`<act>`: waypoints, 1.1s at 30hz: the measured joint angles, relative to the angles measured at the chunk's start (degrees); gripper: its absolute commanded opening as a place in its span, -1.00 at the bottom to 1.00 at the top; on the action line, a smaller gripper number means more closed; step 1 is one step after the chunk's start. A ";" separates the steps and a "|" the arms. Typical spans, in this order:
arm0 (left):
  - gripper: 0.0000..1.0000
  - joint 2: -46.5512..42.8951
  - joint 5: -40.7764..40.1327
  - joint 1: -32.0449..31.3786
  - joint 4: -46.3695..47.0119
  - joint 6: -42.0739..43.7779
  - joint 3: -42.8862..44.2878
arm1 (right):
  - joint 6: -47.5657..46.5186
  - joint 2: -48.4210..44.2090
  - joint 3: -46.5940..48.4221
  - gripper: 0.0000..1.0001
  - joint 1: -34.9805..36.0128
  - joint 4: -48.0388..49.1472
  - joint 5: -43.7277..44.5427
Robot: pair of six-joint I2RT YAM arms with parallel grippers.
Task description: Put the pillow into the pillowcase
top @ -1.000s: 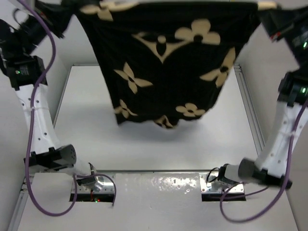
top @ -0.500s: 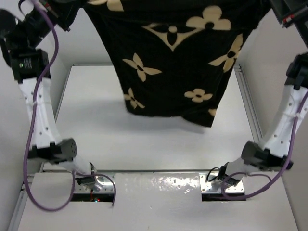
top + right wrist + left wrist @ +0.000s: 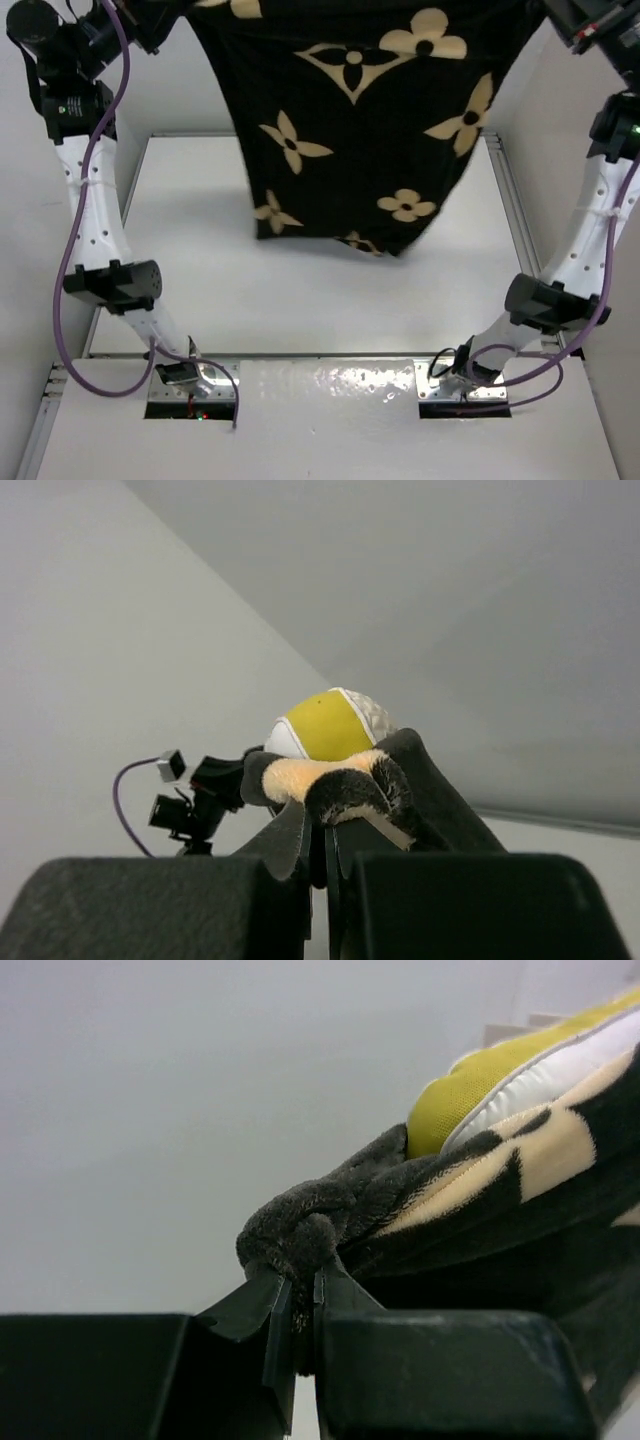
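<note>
Pinching corners, left gripper (image 3: 303,1298) and right gripper (image 3: 322,832) hang pillowcase (image 3: 370,130) above table (image 3: 200,290).

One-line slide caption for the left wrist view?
Left tool shut on a bunched corner of the black flowered pillowcase, yellow pillow corner showing just above the fabric.

From above we look down on the desk (image 3: 200,290); both wrist views sit close against the pillowcase (image 3: 350,130) all share.
</note>
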 measured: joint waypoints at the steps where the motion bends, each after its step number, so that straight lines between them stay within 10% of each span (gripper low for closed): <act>1: -1.00 -1.77 0.83 0.00 3.04 -1.16 -4.17 | 2.84 -0.59 0.31 -1.00 -1.14 2.80 -0.68; 6: -1.00 -16.09 4.63 -1.05 3.21 0.70 -20.96 | 2.38 -24.28 -28.89 -1.00 -8.20 10.93 0.87; 10: -1.00 -12.68 2.12 -2.12 -5.77 6.01 -12.70 | 2.60 -30.97 -41.81 -1.00 -6.08 16.92 0.17; 14: -1.00 -0.83 0.24 -2.12 -7.13 4.28 5.77 | 0.79 -14.16 -22.53 -1.00 -1.97 5.16 -0.76; 18: -1.00 -2.01 -2.05 -2.73 0.79 1.66 -3.67 | 6.88 3.45 5.07 -1.00 -1.97 3.13 -0.33; 26: -1.00 -9.70 -0.96 -4.31 -8.44 6.93 -7.32 | 6.95 -23.65 -37.79 -1.00 -7.85 11.23 -1.31; 33: -1.00 -9.66 -1.38 0.31 2.91 0.44 -6.23 | 8.96 -7.23 -3.32 -1.00 -7.04 9.20 -4.81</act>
